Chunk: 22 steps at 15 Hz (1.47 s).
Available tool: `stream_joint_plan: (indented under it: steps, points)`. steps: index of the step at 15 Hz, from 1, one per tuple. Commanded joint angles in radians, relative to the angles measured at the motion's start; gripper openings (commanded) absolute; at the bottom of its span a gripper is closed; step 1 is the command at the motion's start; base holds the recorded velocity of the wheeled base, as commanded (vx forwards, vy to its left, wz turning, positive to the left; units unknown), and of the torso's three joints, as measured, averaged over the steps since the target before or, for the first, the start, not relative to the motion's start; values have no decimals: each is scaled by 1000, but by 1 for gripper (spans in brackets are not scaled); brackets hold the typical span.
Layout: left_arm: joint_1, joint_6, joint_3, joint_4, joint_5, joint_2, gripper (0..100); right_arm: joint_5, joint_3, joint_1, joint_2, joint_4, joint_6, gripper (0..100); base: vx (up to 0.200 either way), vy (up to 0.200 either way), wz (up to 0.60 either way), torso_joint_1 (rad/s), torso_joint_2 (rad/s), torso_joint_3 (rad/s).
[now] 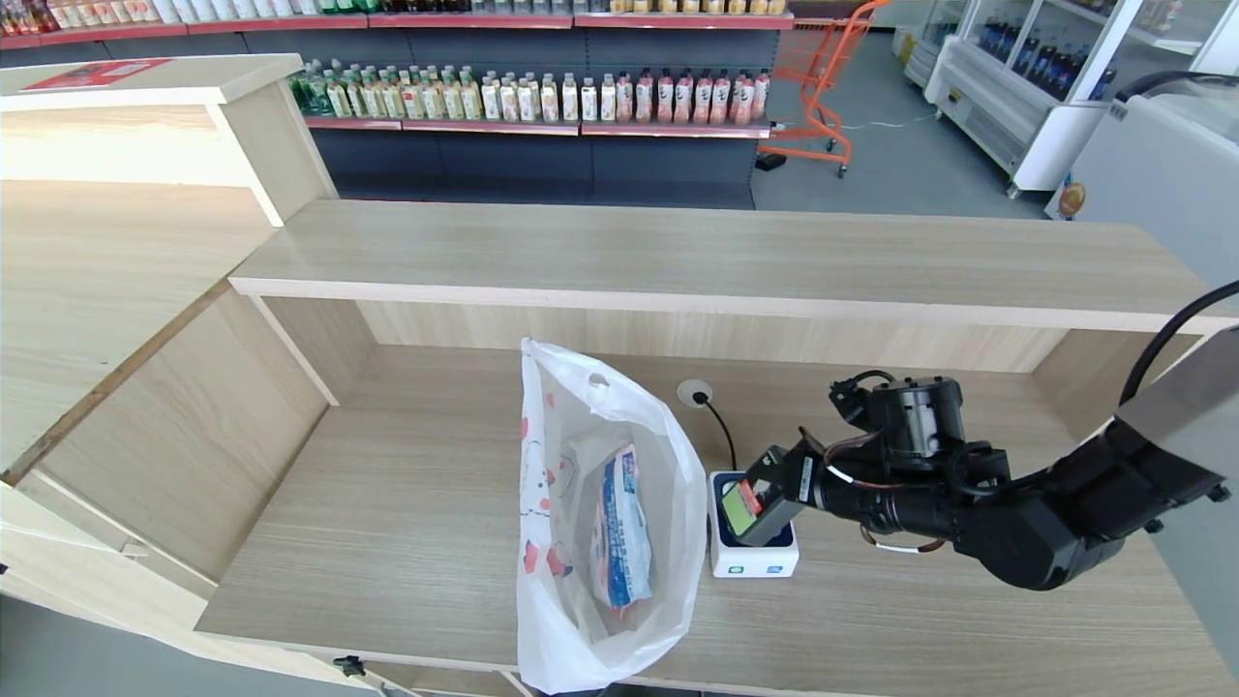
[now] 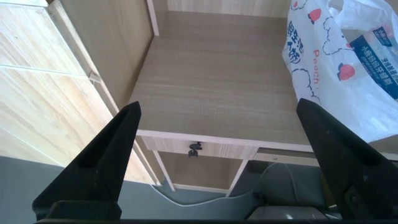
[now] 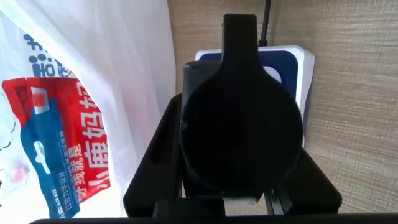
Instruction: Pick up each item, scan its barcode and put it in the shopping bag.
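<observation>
Item with a green label (image 1: 743,510) sat clamped in your right gripper (image 1: 763,496), just above the white scanner (image 1: 755,562) beside the shopping bag (image 1: 544,620) on the counter (image 1: 387,503). A packet (image 1: 621,528) lay inside the bag. Your left gripper (image 2: 217,163) hung spread open.

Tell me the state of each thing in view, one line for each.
shopping bag: standing, mouth open
packet: inside the shopping bag
scanner: resting on the counter, cable attached
green-labelled item: held over the scanner
right end effector: shut on the green-labelled item
left end effector: open, empty
</observation>
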Motion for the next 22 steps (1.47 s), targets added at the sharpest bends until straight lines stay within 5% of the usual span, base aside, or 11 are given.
stream_joint_plan:
  steps: [1,6,11,16,22]
  points:
    - [0,0,0,0,0,0,100,1,-6,6,10,5,0,0,0,0,0,0,0,0]
    - [0,0,0,0,0,0,100,22,-49,26,-230,28,0,0,0,0,0,0,0,0]
    - [0,0,0,0,0,0,100,20,-49,61,-515,270,-268,0,0,0,0,0,0,0]
    - [0,1,0,0,0,0,100,22,-43,38,-629,391,-268,0,0,0,0,0,0,0]
    - [0,0,0,0,0,0,100,25,-12,35,-668,436,-250,0,0,200,0,10,4,3]
